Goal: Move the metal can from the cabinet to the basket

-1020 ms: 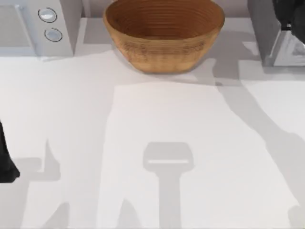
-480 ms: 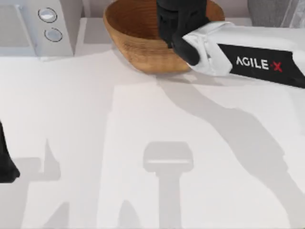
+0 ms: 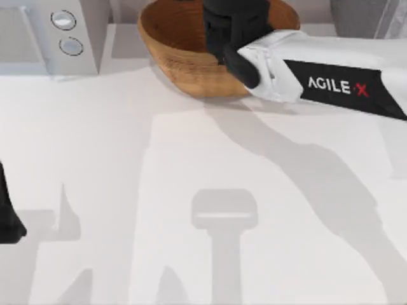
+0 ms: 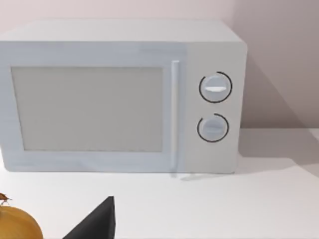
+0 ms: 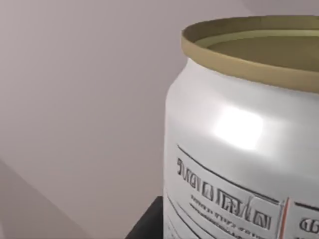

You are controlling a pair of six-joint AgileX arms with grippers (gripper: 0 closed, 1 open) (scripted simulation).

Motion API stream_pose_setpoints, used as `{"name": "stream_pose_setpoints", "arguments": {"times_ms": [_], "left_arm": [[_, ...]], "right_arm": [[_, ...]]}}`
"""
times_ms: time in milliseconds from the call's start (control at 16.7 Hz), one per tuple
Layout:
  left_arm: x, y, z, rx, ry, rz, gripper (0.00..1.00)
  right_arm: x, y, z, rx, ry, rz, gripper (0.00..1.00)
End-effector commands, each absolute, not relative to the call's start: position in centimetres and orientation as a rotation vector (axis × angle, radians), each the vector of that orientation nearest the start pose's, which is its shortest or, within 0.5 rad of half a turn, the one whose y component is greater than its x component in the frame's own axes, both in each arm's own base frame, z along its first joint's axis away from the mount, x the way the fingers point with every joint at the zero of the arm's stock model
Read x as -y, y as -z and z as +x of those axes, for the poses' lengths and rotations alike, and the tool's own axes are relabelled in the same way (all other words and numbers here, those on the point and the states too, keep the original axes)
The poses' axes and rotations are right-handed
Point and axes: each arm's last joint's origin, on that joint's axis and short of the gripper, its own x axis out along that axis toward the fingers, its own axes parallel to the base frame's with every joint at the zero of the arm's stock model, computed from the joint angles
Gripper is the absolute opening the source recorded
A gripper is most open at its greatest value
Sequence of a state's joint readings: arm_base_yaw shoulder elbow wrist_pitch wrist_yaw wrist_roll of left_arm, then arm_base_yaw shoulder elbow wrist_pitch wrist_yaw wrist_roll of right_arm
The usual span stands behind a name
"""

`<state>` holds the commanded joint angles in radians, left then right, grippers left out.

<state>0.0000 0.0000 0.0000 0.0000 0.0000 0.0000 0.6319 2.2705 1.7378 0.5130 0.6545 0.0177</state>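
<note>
The right pincer (image 3: 232,28) hangs over the basket (image 3: 172,44) with the metal can (image 5: 234,149) right by it, though I cannot tell how tight it grips, so letting go off-centre might tip the can onto the table (image 3: 127,190).

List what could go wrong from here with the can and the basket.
1. The right arm reaches over the basket and hides its inside from above, so the drop spot cannot be checked there; a release too near the rim might send the metal can onto the table.
2. The can sits very close to the right wrist camera; how firmly it is held cannot be seen, so it may slip early.
</note>
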Motion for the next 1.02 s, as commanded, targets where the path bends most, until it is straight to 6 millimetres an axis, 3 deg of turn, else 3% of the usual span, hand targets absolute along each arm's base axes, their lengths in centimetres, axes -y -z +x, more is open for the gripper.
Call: {"name": "stream_pose_setpoints", "arguments": {"times_ms": [300,540,1020], "left_arm": [[0.1,-16.0,10.6,0.0,0.0,0.0,1.0],[0.1,-16.0,10.6,0.0,0.0,0.0,1.0],[0.1,-16.0,10.6,0.0,0.0,0.0,1.0]], "right_arm": [[-30.5,-22.2,45.2,-0.001,-0.005,-0.001,0.0],[-30.5,-22.1,45.4,-0.001,-0.005,0.0,0.0],[-30.5,-22.1,45.4,-0.001,-0.005,0.0,0.6]]}}
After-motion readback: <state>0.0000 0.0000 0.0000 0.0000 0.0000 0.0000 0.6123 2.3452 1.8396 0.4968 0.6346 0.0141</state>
